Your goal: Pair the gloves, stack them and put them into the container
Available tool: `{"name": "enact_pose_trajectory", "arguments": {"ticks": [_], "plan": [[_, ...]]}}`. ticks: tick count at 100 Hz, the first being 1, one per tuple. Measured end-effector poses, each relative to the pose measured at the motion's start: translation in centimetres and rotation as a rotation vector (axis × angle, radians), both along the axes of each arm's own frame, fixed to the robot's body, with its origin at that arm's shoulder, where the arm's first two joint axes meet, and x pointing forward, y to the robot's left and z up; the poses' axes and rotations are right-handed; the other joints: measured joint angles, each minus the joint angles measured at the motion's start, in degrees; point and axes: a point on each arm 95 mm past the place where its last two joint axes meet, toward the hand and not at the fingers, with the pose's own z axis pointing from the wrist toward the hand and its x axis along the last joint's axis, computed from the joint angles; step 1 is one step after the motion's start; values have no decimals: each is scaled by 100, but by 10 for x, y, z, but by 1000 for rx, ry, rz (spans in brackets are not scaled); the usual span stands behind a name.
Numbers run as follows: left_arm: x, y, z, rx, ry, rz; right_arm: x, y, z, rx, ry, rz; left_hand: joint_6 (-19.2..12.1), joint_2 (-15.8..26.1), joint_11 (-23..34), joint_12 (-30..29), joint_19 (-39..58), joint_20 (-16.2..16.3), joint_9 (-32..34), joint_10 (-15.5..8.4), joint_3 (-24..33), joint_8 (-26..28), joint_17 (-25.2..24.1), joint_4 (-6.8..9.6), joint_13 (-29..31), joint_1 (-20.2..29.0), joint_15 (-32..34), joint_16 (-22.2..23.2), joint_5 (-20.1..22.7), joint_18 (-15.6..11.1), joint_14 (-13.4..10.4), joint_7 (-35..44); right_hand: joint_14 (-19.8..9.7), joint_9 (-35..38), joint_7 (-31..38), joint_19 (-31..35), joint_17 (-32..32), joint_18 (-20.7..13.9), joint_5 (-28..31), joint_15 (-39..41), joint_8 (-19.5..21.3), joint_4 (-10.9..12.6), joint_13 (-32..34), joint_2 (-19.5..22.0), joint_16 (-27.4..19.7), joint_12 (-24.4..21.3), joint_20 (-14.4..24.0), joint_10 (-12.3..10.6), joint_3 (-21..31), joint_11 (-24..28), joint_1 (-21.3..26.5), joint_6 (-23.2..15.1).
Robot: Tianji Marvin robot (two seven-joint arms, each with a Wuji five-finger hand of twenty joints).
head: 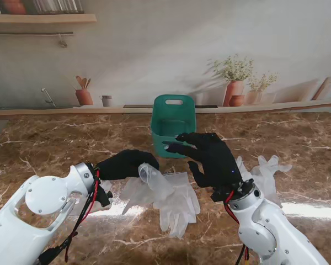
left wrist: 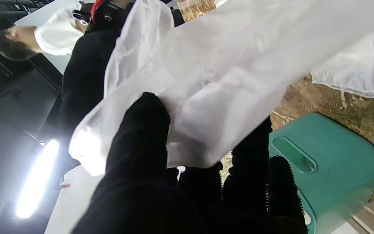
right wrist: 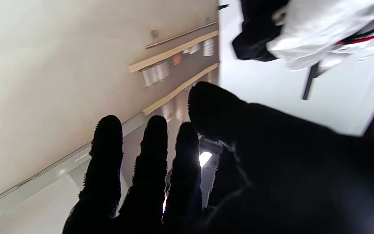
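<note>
My left hand (head: 124,164), in a black glove, is shut on the cuff of a translucent white glove (head: 151,179) and lifts that end off the table. In the left wrist view this glove (left wrist: 206,84) drapes over my thumb and fingers (left wrist: 141,139). More white gloves (head: 176,201) lie flat in a pile under it. Another white glove (head: 267,171) lies to the right, partly behind my right arm. My right hand (head: 209,157) hovers open, fingers spread, in front of the green container (head: 174,124). That container (left wrist: 330,162) also shows beyond my left fingers.
The brown marble table (head: 55,143) runs back to a wall ledge with painted pots and plants. The container stands at the table's middle, farther from me than the gloves. My white forearms fill both near corners.
</note>
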Motion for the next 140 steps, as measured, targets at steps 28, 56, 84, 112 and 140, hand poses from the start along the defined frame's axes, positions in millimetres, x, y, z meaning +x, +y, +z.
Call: {"name": "enact_pose_trajectory", "arguments": {"ticks": [28,56,84,112,140], "plan": [[8,-4,12,52,36,-30,-15,26,-8,-114,-66,174,398,-7,646,225,504,0,283,-72,0,-428,0,2,411,121,637,259,23,187,182,310,-68,-1081,-138,-468,-467,-198,-118,-302,-5,0,-965,-250,-509,-430,-3,24,0,274,-11,-442],[10,-15,17,92,73,-105,-17,37,-7,-274,-267,144,522,-7,717,226,956,0,418,-127,0,-559,0,2,538,126,708,260,26,293,231,492,-70,-1495,222,-839,-969,-401,136,-1314,-10,0,-1483,76,-1446,-1355,-59,124,144,-485,310,-788],[9,-16,17,86,86,-134,-13,37,0,-351,-327,145,531,-7,781,226,1070,-1,419,-148,0,-564,0,2,547,126,709,260,26,345,230,544,-121,-1495,1319,-845,-1021,-486,1040,-1474,-5,0,-1483,-91,-1455,-1488,-64,108,116,-479,161,-931],[9,-16,19,85,93,-155,-11,43,0,-361,-364,151,536,-7,856,226,1077,-8,420,-162,0,-564,1,2,564,126,713,260,26,351,232,559,-192,-1204,3079,-646,-881,-493,1956,-676,514,-874,-1484,-821,-1296,-1488,-64,48,-1032,33,-981,-1279],[14,-15,16,93,70,-132,-7,41,1,-247,-302,173,476,-7,354,-3,1058,-196,124,-171,0,-785,0,2,192,115,374,25,1,419,247,501,-336,159,3508,-283,-453,-498,2203,-285,1478,-987,-914,-286,-1087,-1050,-64,-63,-1256,146,-1316,-1234]]}}
